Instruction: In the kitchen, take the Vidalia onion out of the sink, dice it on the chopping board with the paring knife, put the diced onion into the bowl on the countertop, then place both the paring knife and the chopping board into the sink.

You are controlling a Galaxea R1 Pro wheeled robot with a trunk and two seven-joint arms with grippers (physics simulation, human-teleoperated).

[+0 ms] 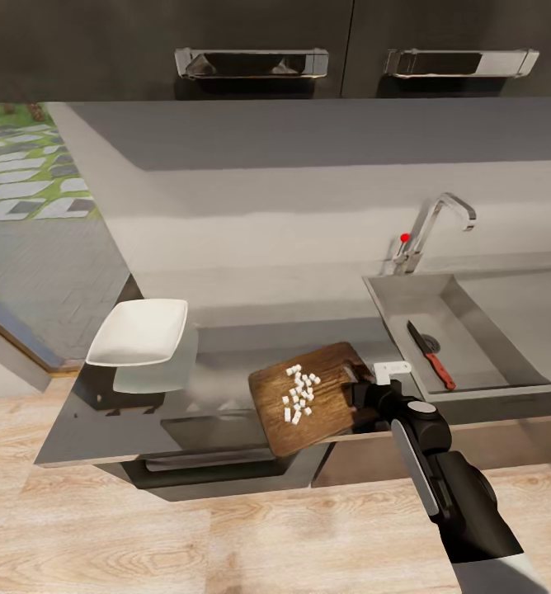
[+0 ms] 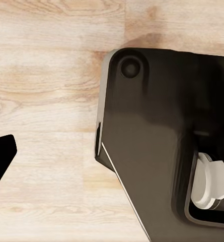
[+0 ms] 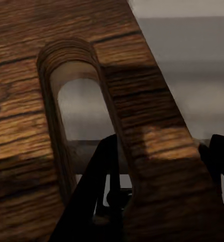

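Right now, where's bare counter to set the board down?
Bare countertop runs between the bowl and the chopping board, and back toward the backsplash. The strip between the board and the sink is crowded: the right tool sits at the board's handle end. The sink basin is open right of the paring knife.

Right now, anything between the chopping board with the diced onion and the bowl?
Nothing visible. The chopping board, held at its handle end by the right gripper, carries the diced onion. The stretch of countertop between it and the bowl is bare.
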